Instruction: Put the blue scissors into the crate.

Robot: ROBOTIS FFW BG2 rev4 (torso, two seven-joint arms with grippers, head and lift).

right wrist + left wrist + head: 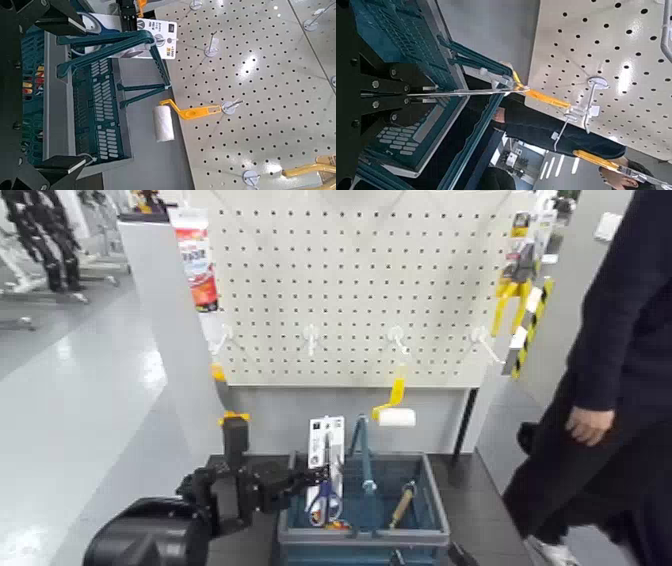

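Note:
The blue scissors (325, 475) are on a tall white card that stands upright, with the blue loops down inside the left compartment of the crate (430, 535). My left gripper (303, 480) is shut on the card's edge from the left. In the left wrist view the card (463, 93) shows edge-on as a thin line between the shut fingers (391, 107), beside the crate's rim (455, 49). The right wrist view shows the crate (95, 103), the card (158, 39) and the blue loops (92, 24). My right gripper (70, 91) is open and empty, facing the crate's side.
A white pegboard (360, 280) stands right behind the crate, with a yellow paint roller (392, 405) low on it and yellow-black tools (520, 300) at its right edge. A yellow-handled tool (402, 505) lies in the crate's right compartment. A person (610, 390) stands at the right.

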